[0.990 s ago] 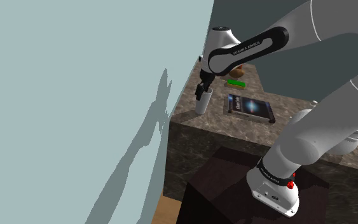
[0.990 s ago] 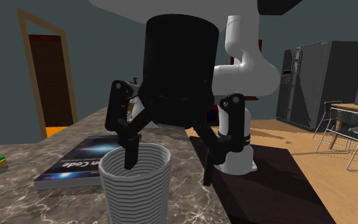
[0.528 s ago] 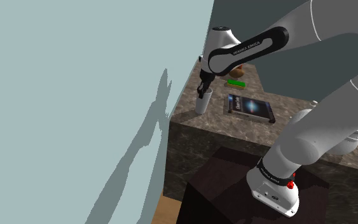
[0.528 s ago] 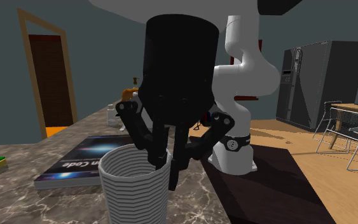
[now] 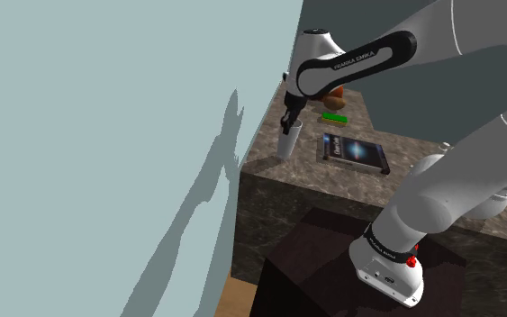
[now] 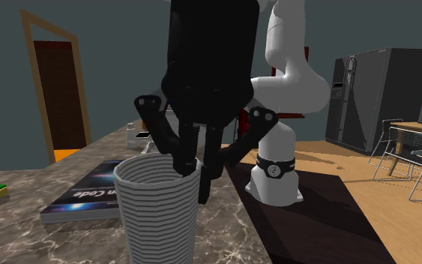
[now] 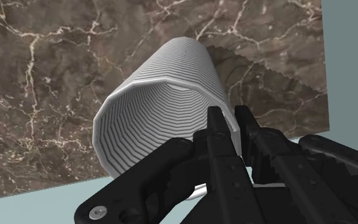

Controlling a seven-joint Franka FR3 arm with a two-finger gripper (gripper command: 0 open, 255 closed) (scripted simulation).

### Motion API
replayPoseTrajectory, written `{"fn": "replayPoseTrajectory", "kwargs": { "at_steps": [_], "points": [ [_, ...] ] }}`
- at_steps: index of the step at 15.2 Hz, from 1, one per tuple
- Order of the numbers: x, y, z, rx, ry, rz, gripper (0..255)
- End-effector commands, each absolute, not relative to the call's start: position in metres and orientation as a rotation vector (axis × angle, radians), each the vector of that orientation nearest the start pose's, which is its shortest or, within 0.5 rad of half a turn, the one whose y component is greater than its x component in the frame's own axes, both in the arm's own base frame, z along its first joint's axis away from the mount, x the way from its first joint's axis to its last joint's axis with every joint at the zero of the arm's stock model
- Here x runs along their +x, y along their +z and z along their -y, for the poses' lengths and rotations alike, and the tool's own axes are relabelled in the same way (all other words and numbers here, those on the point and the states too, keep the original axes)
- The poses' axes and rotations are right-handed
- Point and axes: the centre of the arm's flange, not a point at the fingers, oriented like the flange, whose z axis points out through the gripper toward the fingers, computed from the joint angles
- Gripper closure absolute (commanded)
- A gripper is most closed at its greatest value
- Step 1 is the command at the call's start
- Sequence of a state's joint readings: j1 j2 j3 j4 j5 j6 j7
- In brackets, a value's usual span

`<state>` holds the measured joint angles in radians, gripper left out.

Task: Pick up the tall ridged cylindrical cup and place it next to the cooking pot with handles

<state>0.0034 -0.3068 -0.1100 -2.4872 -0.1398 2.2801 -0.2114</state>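
Note:
The tall ridged white cup hangs a little above the left end of the dark marble counter, slightly tilted. My black gripper is shut on its rim, with one finger inside the wall and one outside. The second exterior view has the cup close up, and the gripper clamps its rim on the side toward the robot's base. In the wrist view the fingers pinch the cup wall, with marble beneath it. A brown object, partly hidden behind the arm, stands at the counter's far end.
A dark book lies flat on the counter beside the cup, and also appears at the book. A green flat item lies beyond it. A pale wall rises close to the cup. The stand sits below the counter's front.
The open fingers closed onto the cup's rim. Then the hand rose a little, and the cup came up with it, tilting slightly.

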Motion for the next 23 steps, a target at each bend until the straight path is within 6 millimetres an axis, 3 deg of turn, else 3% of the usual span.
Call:
{"fn": "replayPoseTrajectory", "kwargs": {
  "at_steps": [1, 23],
  "points": [
    [0.441, 0.418, 0.051, -3.215, -0.138, 0.313, 255],
    [0.441, 0.534, 0.051, -3.215, -0.138, 0.313, 255]
  ]
}}
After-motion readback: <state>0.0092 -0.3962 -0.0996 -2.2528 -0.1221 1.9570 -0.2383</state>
